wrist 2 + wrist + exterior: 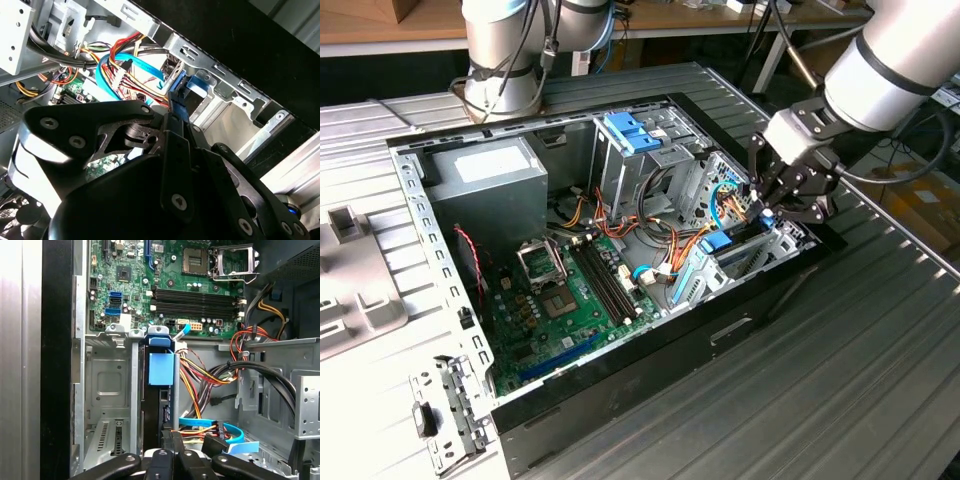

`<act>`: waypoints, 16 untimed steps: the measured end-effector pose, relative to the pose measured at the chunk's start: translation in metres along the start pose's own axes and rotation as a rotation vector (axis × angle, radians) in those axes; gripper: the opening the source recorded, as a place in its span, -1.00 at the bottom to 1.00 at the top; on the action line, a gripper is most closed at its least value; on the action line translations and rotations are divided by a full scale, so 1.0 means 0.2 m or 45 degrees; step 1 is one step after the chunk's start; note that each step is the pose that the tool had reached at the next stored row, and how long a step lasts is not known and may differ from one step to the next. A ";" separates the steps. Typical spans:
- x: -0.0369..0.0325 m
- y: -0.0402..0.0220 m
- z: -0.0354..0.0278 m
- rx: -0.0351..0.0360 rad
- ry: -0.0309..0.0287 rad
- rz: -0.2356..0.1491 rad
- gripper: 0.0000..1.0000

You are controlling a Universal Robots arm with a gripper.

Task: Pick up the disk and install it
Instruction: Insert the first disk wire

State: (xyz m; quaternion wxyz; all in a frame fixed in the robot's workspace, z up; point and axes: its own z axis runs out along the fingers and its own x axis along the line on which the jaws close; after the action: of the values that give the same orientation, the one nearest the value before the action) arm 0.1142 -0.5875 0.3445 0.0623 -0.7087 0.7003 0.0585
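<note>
Fingers of my gripper (171, 452) are closed, empty, at the end of the disk (161, 371). It stands upright inside the drive bay (107, 390) of the computer case (650, 355), blue tab toward the motherboard (170, 285).

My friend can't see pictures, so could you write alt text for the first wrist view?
A black robot claw sits closed at the near end of a grey hard drive in a light-blue plastic carrier, standing on edge inside a silver metal drive cage of an open computer case. Beyond it lie a green motherboard and red, yellow and black cables.
</note>
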 end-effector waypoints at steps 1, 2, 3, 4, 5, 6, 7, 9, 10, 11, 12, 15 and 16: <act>-0.001 -0.001 -0.007 0.0000 -0.0003 0.000 -0.79; -0.003 -0.002 -0.015 0.0001 0.0000 0.000 -0.79; -0.004 -0.003 -0.023 0.0001 -0.0004 0.000 -0.79; -0.005 -0.004 -0.028 0.0001 -0.0005 0.000 -0.79; -0.006 -0.006 -0.035 0.0001 -0.0009 0.000 -0.79; -0.007 -0.010 -0.042 0.0000 -0.0012 0.000 -0.79; -0.008 -0.013 -0.047 0.0001 -0.0015 0.000 -0.79; -0.010 -0.025 -0.056 -0.0002 -0.0025 0.000 -0.79; -0.010 -0.032 -0.059 -0.0005 -0.0028 0.000 -0.79; -0.010 -0.040 -0.061 -0.0009 -0.0035 0.000 -0.79; -0.011 -0.055 -0.065 -0.0019 -0.0044 0.000 -0.79; -0.013 -0.087 -0.079 -0.0037 -0.0056 0.001 -0.79; -0.013 -0.090 -0.081 -0.0038 -0.0057 0.001 -0.79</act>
State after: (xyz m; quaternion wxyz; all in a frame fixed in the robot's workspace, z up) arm 0.1321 -0.5875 0.3610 0.0628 -0.7085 0.7003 0.0611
